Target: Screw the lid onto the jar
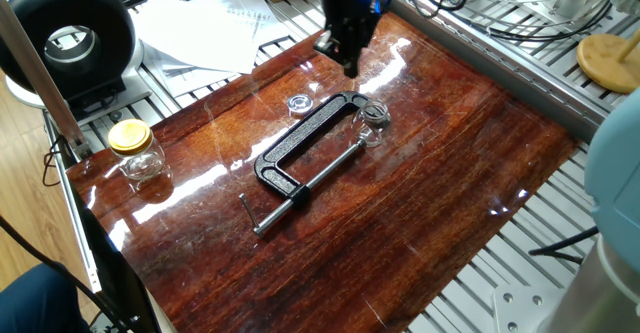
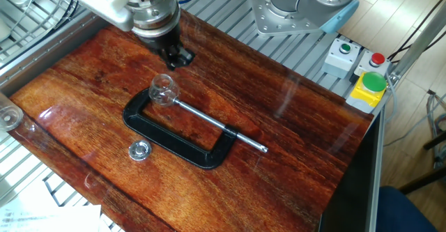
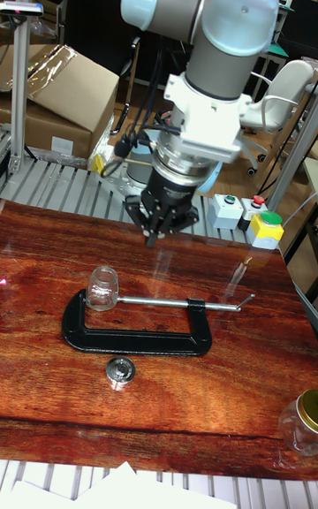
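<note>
End effector, seen also from the opposite side and from the front: two dark fingers drawn together with no visible gap and nothing between them, suspended above the far part of the bench, clear of every object. Jar: small, clear glass, upright with its mouth open and uncovered, seated between the fixed jaw and the screw tip of the C-clamp; in the other fixed view the jar stands just below the end effector in the picture, and in the tall fixed view the jar lies below and to the left of it. Whether the clamp actually grips the glass cannot be told. Lid: small, round and glinting, lying flat on the bench just outside the clamp's black frame, apart from the jar; it appears at the near side of the frame in the other fixed view and in the tall fixed view. Clamp frame: black, lying flat, its silver screw running from the jar across the opening. Yellow-lidded jar: larger, upright near the bench's edge, well apart from the clamp.
</note>
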